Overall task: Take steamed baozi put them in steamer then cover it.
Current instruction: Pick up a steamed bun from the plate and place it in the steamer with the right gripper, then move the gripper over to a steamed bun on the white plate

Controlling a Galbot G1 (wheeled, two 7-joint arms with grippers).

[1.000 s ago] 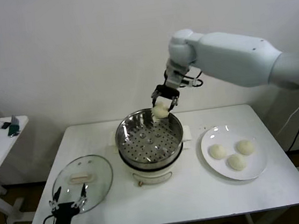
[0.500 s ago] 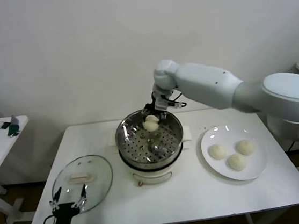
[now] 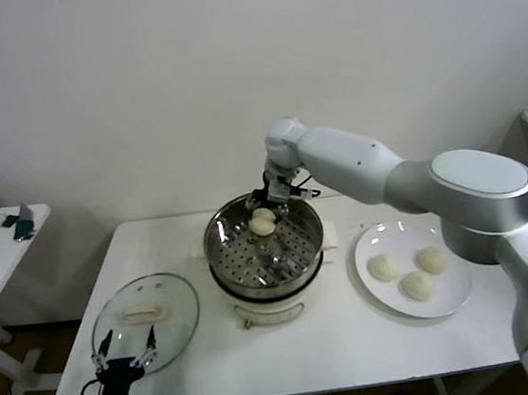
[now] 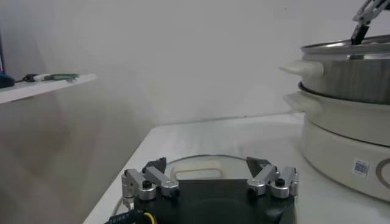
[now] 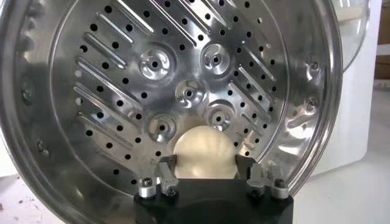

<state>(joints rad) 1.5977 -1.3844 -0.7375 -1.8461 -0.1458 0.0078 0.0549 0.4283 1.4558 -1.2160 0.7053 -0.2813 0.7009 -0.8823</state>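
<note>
Smooth cream-white baozi (image 5: 204, 152) sits on steamer (image 5: 109, 85) floor between released right pincer (image 5: 206, 176) tips.

- The steamer (image 4: 347, 58) was cut off by the left wrist picture's edge.
- The bun's (image 5: 204, 153) lower part was hidden behind the right gripper (image 5: 207, 176).

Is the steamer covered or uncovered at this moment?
Uncovered. The steamer is open on top, with one bun inside, and the glass lid lies flat on the table to its left.
</note>
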